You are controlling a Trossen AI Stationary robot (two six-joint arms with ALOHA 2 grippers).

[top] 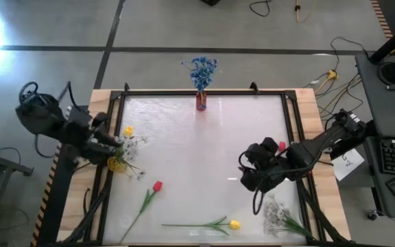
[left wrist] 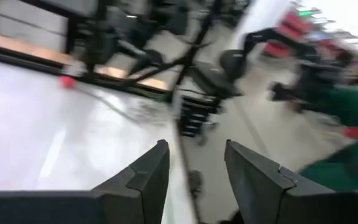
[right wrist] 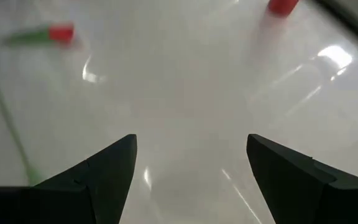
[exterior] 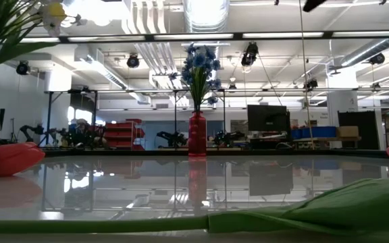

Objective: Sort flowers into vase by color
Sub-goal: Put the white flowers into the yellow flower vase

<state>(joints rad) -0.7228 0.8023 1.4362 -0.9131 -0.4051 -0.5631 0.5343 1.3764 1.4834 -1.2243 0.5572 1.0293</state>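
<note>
The white table [top: 204, 158] carries a red vase [top: 201, 101] at the middle of its far edge, holding the blue flowers [top: 201, 68]. Well right of the vase and nearer the front, the right gripper [top: 247, 171] hovers with fingers spread wide, empty. Far left of the vase, the left gripper [top: 118, 147] is parted too, beside yellow flowers [top: 127, 131]. Toward the front, opposite the vase, lie a red tulip [top: 157, 186], a yellow tulip [top: 234, 224] and a white spray [top: 276, 211].
</note>
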